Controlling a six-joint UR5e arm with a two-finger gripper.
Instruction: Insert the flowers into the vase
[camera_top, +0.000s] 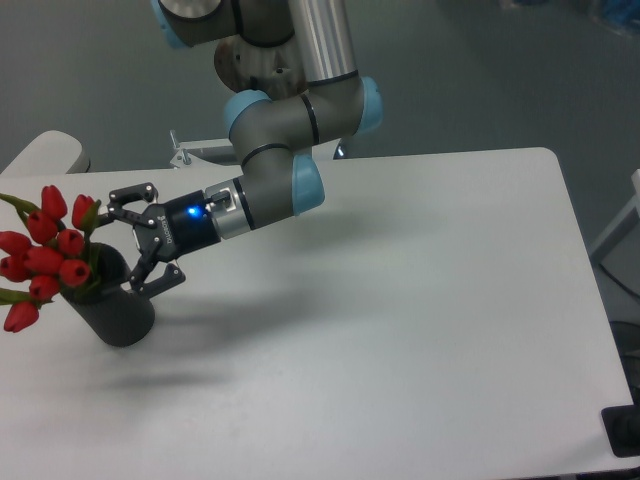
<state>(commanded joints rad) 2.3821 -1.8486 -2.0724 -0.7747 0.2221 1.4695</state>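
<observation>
So we've got the flowers (45, 258) sitting in the vase (118, 305) at the far left of the white worktop. It's a bunch of red tulip buds with a few green leaves poking out, and the whole bunch leans hard to the left, hanging out over the vase's rim rather than standing straight up. One bud droops lowest at the bottom left. We can't see the stems, they're down in the opening. The vase is a dark grey-black matte cylinder, standing upright, with its round mouth partly covered by the blooms.
</observation>
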